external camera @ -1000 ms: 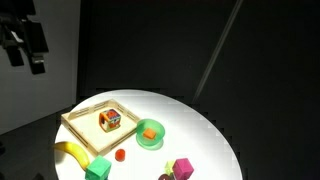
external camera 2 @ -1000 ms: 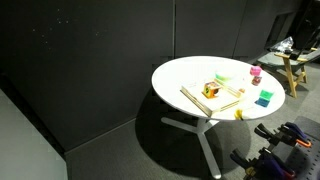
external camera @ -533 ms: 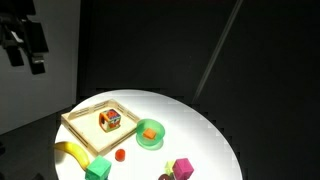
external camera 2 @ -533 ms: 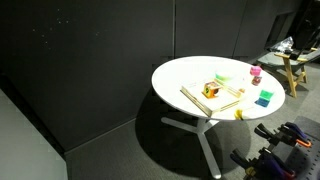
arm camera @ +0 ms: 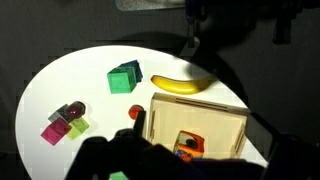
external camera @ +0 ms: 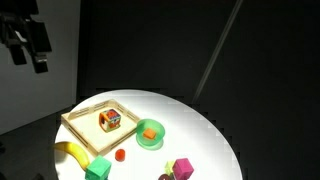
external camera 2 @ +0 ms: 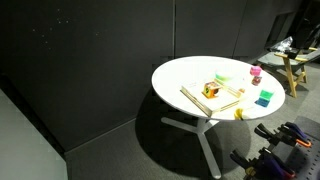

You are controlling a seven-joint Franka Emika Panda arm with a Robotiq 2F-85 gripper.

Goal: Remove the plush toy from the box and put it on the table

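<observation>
The plush toy (external camera: 110,120), an orange, red and white cube, sits inside the tan wooden box (external camera: 82,127) on the round white table (external camera: 200,135). Toy (external camera 2: 212,89), box (external camera 2: 228,101) and table (external camera 2: 190,72) show in both exterior views. In the wrist view the toy (arm camera: 188,145) lies in the box (arm camera: 215,118), partly hidden by the dark blurred gripper body at the bottom. My gripper (external camera: 27,62) hangs high above and well off the table's edge, far from the box. Its two fingers look apart and hold nothing.
A green bowl (external camera: 150,134) holding an orange piece stands beside the box. A banana (arm camera: 183,84), a green cube (arm camera: 125,77), a small red item (arm camera: 136,111) and a magenta cube (arm camera: 55,130) lie around the box. The surroundings are dark.
</observation>
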